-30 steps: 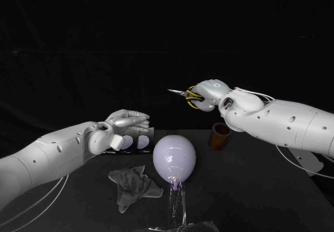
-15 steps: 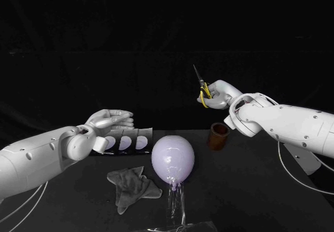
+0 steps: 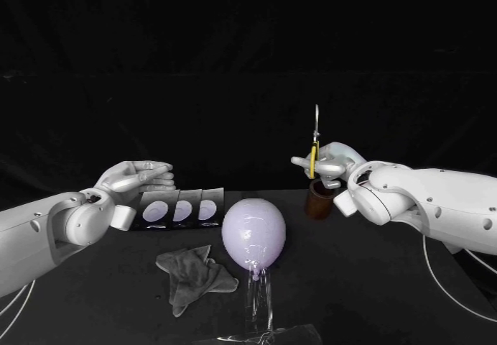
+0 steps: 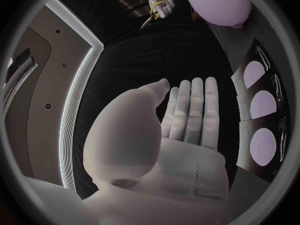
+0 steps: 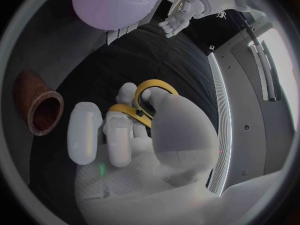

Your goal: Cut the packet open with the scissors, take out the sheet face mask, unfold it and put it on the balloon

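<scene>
- Nearest us, a crumpled grey cloth (image 3: 194,277) lies at 8 o'clock of the lilac oval balloon (image 3: 255,231).
- The 3 dark flat packets with pale ovals (image 3: 182,210) sit at 9 o'clock of the balloon, just beside our left hand (image 3: 137,177) at its 4 o'clock. That hand is empty, its fingers straight.
- Our right hand (image 3: 333,164), well apart at 3 o'clock, grips the yellow-handled scissors (image 3: 314,147) with the blades upright toward 12. We judge the left hand the nearer to the packets.

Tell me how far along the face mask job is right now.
Done: the right hand holds the scissors, blades pointing up, raised near the brown cup. In hand: nothing is being cut yet; the left hand is empty, raised near the packets. Left: the packets look uncut on the table, and the balloon is bare, so cutting, removing, unfolding and placing the mask all remain.
</scene>
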You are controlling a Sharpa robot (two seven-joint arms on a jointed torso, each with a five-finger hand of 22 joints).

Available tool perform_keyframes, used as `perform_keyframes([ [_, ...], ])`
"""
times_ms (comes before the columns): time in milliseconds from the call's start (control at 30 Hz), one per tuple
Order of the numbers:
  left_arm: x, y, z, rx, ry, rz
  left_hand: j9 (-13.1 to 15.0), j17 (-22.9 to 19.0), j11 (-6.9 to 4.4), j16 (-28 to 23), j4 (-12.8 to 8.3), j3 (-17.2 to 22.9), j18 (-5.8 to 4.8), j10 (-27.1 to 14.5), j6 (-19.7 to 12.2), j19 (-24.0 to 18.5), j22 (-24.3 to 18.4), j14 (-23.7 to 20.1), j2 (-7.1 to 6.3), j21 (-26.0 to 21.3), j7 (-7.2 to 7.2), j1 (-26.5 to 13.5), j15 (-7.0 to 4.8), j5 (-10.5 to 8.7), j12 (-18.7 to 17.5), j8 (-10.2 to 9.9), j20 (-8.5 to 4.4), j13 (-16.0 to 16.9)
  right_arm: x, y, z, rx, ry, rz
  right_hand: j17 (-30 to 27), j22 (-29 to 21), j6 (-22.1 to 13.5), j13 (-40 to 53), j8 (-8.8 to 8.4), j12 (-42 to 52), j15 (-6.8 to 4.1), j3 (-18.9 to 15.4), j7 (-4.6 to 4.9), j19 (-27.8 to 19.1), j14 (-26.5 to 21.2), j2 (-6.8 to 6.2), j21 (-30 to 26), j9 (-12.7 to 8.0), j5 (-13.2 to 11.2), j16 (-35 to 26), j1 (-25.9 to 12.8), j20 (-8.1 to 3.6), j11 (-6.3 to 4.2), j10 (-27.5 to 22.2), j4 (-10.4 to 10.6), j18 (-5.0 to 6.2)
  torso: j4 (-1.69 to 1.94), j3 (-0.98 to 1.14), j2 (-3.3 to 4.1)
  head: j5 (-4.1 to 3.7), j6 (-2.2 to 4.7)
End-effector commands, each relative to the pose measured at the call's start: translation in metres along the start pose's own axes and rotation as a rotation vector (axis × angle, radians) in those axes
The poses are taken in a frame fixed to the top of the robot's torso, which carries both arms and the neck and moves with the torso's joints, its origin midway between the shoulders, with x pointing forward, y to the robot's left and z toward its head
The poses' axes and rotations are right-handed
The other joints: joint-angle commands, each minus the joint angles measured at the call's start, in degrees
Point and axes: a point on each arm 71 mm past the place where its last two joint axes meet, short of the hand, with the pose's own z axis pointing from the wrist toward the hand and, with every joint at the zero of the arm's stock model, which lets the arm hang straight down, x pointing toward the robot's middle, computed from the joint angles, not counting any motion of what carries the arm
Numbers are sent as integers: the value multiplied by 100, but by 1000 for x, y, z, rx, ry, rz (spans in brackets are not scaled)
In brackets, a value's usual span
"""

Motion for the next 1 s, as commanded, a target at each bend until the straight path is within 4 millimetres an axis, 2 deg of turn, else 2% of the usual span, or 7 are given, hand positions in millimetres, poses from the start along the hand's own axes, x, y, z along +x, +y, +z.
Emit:
perform_keyframes([
  [33, -5, -4, -2, 29, -31, 15, -6, 7, -18, 15, -40, 5, 38, 30, 39, 35, 6, 44, -3, 27, -4, 57, -8, 30, 17, -25, 4, 7, 3, -8, -7, 74, -4, 83, 1510, 860, 1732, 1496, 3246, 6399, -81, -49, -611, 32, 566, 8, 50, 1828, 2, -4, 58, -40, -848, 1546, 11, -15, -9, -1, -13, -29, -42],
  [100, -8, -4, -4, 28, -41, 18, -7, 8, -20, 14, -47, 7, 36, 37, 46, 37, 8, 44, -2, 31, -6, 63, -8, 30, 19, -25, 1, 7, 6, -12, -12, 84, 1, 91, 1510, 890, 1935, 1496, 3674, 6399, -99, -75, -637, 61, 566, 76, 91, 1946, 4, -4, 53, -61, -869, 1546, 34, -25, -6, -3, -16, -33, -44],
  [433, -17, -4, -7, 34, -65, 65, -15, 14, -18, 13, -61, -2, 31, 48, 60, 38, 13, 43, -21, 42, -6, 62, -8, 29, 15, -33, -8, 5, 20, -26, -32, 115, 79, 112, 1510, 982, 2055, 1496, 3967, 6399, -146, -99, -688, 152, 566, 572, 224, 2022, 6, -4, -246, -109, -918, 1546, 399, -60, 1, -13, -11, -30, -106],
  [567, -18, -5, -7, 43, -73, 121, -29, 21, -4, 12, -46, -27, 27, 9, 45, 31, 13, 44, -56, 45, 0, 20, -3, 29, -8, -57, -8, -4, 25, -30, -40, 116, 123, 132, 1510, 993, 1986, 1496, 3858, 6399, -148, -95, -691, 163, 566, 581, 242, 1982, 7, -4, -233, -112, -921, 1546, 389, -64, 3, -15, -10, 184, -149],
  [600, -18, -5, -7, 46, -76, 143, -38, 26, 18, 17, -45, -35, 27, -67, 35, 30, 13, 51, -74, 47, 18, 9, 2, 29, -29, -72, -9, -16, 27, -31, -42, 114, 139, 143, 1510, 987, 1938, 1496, 3793, 6399, -151, -78, -694, 154, 566, 603, 225, 1957, 7, -4, -191, -116, -925, 1546, 355, -60, 4, -14, -14, 328, -160],
  [700, -20, -5, -7, 54, -91, 201, -71, 50, 69, 40, -45, -66, 25, -253, -29, 32, 16, 74, -118, 60, 63, -13, 23, 29, -24, -134, -11, -20, 34, -33, -50, 106, 180, 174, 1510, 971, 1874, 1496, 3710, 6399, -154, -61, -695, 133, 566, 625, 190, 1926, 8, -4, -146, -119, -926, 1546, 313, -52, 3, -12, -16, 578, -193],
  [1000, -28, -5, -9, 61, -155, 417, -108, 75, 119, 22, 9, -194, -1, -393, -54, -84, -14, -61, -229, 4, 109, -113, 79, 29, 0, -190, 45, -6, 47, -40, -69, 84, 238, 222, 1510, 934, 1549, 1496, 3266, 6399, -150, -41, -683, 84, 566, 635, 107, 1766, 7, -4, -64, -120, -918, 1546, 214, -34, 12, -20, -21, 1013, -322],
])
